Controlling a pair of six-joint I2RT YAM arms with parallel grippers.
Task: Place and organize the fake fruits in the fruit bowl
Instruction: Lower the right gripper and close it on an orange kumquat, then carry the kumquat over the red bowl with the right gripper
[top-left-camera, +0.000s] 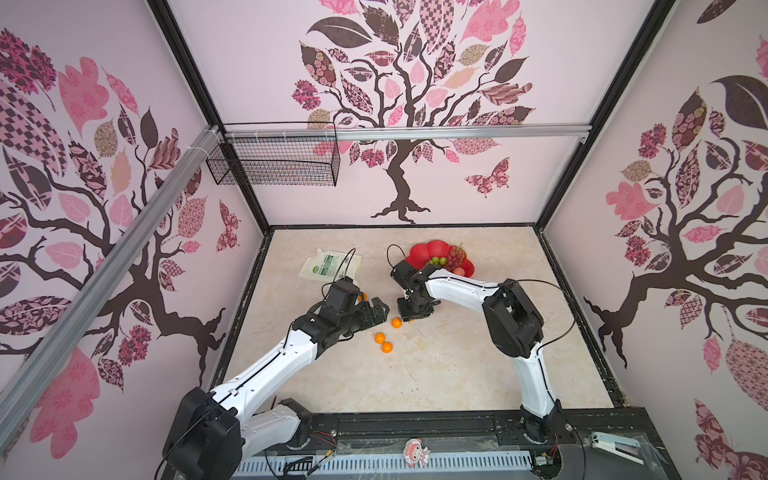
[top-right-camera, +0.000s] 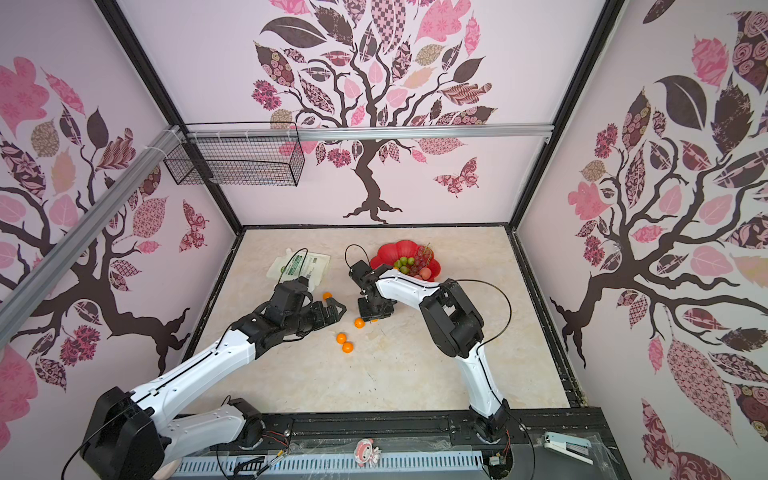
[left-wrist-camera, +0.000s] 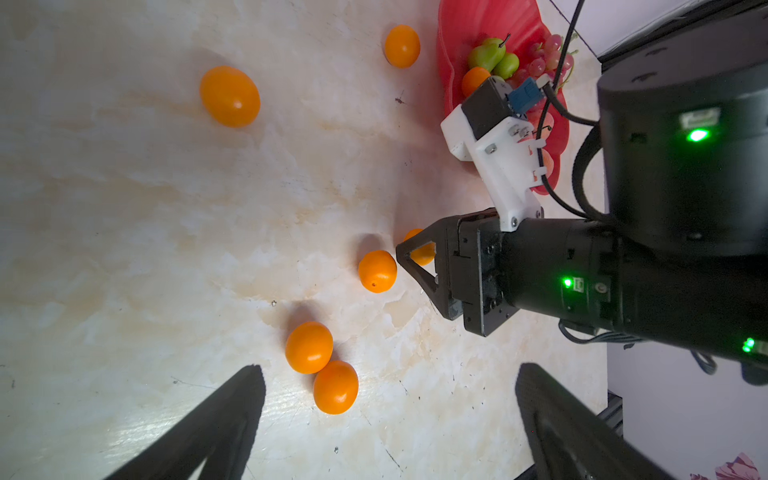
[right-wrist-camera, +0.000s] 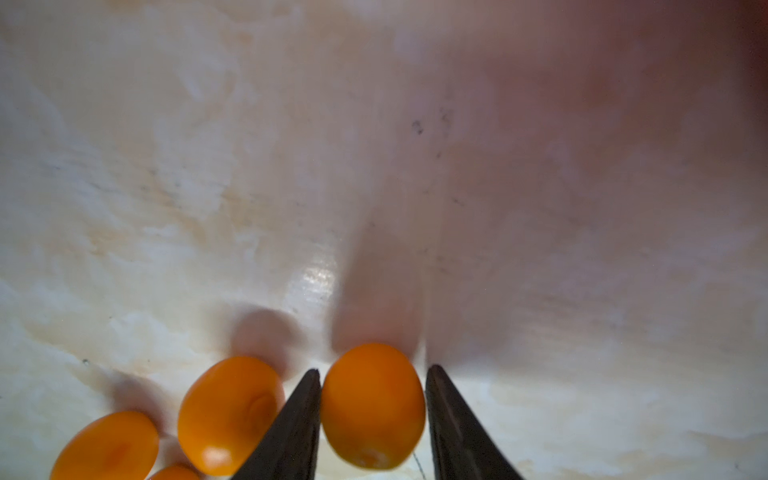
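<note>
2 top views look down; wrist views hug the tabletop (top-left-camera: 436, 374).

From the orange pair (top-left-camera: 383, 342), tabletop (top-left-camera: 436, 374) lies bare from 3 through 7 o'clock. At 1 o'clock the right gripper (right-wrist-camera: 374, 370), closing on an orange ball (right-wrist-camera: 372, 405), blocks; at 11 the wide-spread left gripper (left-wrist-camera: 390, 370); the right arm (top-left-camera: 461, 286) overhangs the fruit bowl (top-left-camera: 428, 249).

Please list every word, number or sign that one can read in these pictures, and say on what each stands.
No text can be read.
White pouch, green label: print too small to read.
Pale blue device at the front edge: dark label, blurred.
Cartoon figure: no letters visible.
</note>
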